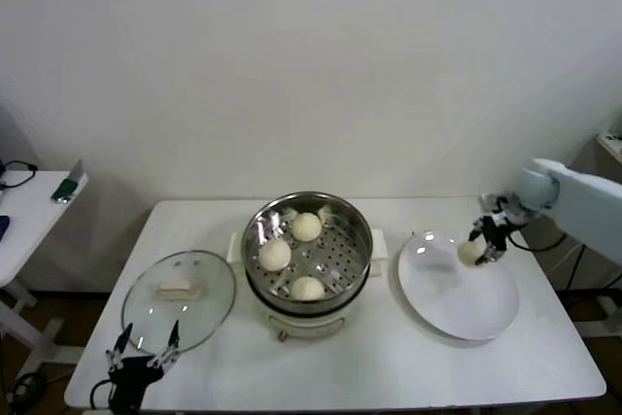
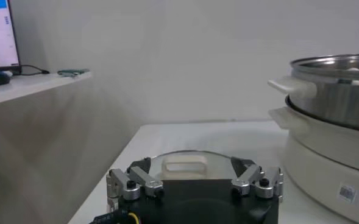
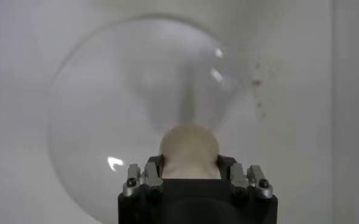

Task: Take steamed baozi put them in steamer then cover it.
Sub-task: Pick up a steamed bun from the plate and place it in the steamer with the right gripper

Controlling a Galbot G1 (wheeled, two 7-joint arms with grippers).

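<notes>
Three cream-white baozi [image 1: 275,254] lie in the shiny steamer [image 1: 352,224] on its cream pot base at the table's middle; the steamer also shows in the left wrist view [image 2: 331,85]. My right gripper [image 1: 478,249] is shut on the fourth baozi [image 1: 470,253] and holds it above the far middle part of the white plate [image 1: 466,303]; the baozi [image 3: 189,149] sits between the jaws in the right wrist view. The glass cover [image 1: 209,310] with its cream handle [image 1: 179,290] lies flat left of the steamer. My left gripper [image 1: 146,349] is open at the cover's near edge.
A side table [image 1: 24,216] with a small object stands at the far left. The white table's front edge [image 1: 340,400] runs below the steamer. The right arm's cable hangs near the table's right end.
</notes>
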